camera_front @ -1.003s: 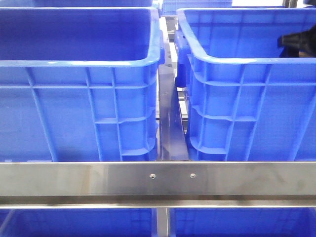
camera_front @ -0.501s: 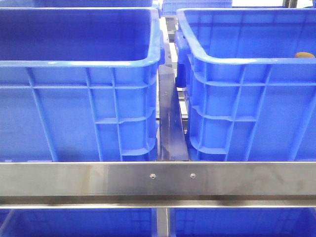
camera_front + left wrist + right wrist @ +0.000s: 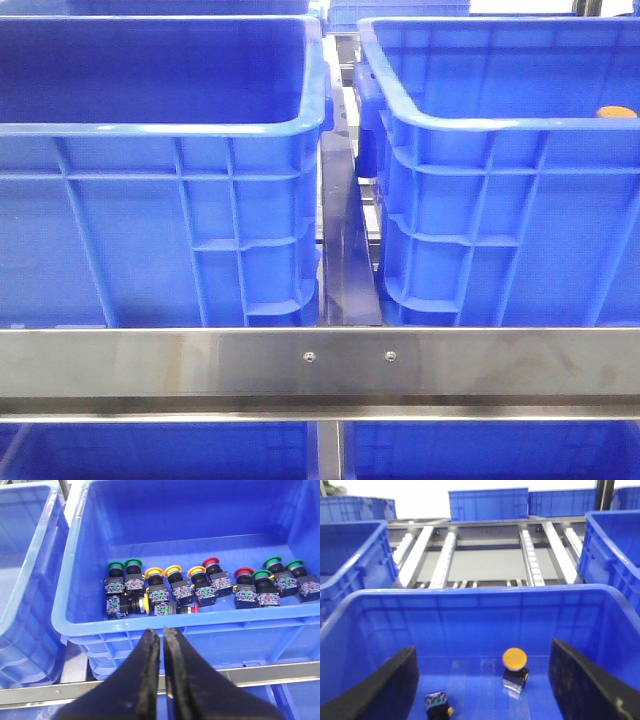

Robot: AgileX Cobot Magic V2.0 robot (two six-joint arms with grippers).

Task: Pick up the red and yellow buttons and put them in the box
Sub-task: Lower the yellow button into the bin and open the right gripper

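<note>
Yellow button (image 3: 514, 658) stands in the crate (image 3: 470, 615) at lower centre between the released right claw (image 3: 482, 680); left claw (image 3: 161, 645) clenched.

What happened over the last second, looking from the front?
A dark robot part that stood inside the right blue plastic crate, at the picture's right edge, has gone from view, uncovering a small orange-yellow button cap just above the rim. Both crates and the steel rail stayed put.
</note>
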